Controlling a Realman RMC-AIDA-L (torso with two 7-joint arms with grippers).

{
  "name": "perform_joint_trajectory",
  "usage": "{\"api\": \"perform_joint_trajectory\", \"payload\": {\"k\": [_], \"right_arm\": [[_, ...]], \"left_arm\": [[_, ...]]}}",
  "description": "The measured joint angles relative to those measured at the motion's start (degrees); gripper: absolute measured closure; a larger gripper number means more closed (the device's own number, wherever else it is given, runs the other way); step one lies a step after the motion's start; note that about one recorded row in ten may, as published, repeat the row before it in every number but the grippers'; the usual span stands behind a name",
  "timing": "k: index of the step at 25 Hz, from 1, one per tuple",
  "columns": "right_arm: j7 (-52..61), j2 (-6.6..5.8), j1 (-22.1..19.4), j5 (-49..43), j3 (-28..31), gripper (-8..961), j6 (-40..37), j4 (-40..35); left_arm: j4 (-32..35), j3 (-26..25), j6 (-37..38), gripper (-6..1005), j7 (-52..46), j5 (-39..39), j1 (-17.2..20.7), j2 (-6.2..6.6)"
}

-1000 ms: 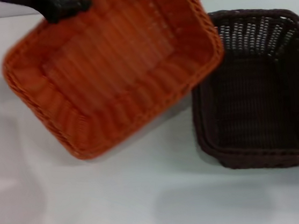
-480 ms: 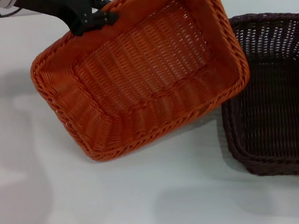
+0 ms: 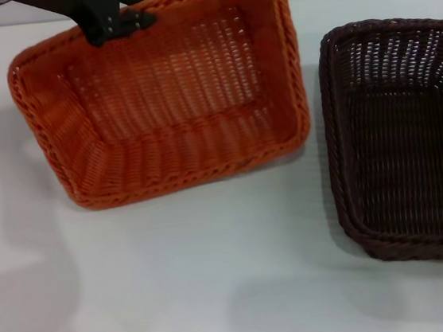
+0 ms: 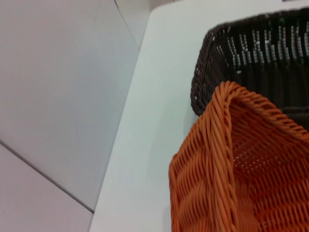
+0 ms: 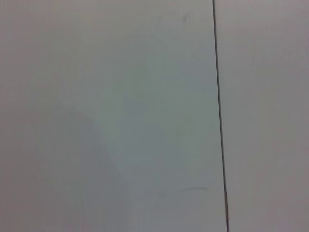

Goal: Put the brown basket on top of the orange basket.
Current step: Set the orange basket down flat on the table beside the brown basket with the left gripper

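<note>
Left gripper point(image 3: 113, 22) is clamped on the orange basket point(image 3: 165, 92) rim, far edge | basket held tilted (left of centre) | brown basket point(image 3: 402, 137) rests on table point(image 3: 218, 278), right, apart | stacking not begun | right gripper unseen

white table point(image 3: 218, 278), pale wall point(image 4: 53, 96)

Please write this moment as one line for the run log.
left gripper: shut on far rim of orange basket, tilted | brown basket: on table, apart | right gripper: not in view | stacking: not done
</note>
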Motion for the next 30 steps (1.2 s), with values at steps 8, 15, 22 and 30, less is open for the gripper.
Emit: {"api": "perform_joint_trajectory", "payload": {"k": [8, 15, 22, 30], "right_arm": [[0.00, -0.04, 0.02, 0.01, -0.05, 186, -0.56, 0.33], [0.00, -0.12, 0.27, 0.15, 0.08, 186, -0.74, 0.92], [0.00, -0.19, 0.53, 0.26, 0.35, 186, -0.99, 1.05], [0.00, -0.18, 0.89, 0.40, 0.57, 185, -2.10, 0.90]], "left_arm": [[-0.60, 7.94, 3.97, 817, 1.63, 0.94, 0.35, -1.59], [-3.66, 9.60, 7.70, 802, -1.51, 1.55, -1.75, -2.23], [-7.99, 14.85, 17.17, 787, -3.93, 0.39, -2.66, -2.78], [-9.22, 15.68, 21.65, 770, -4.73, 0.27, -3.40, -2.97]]}}
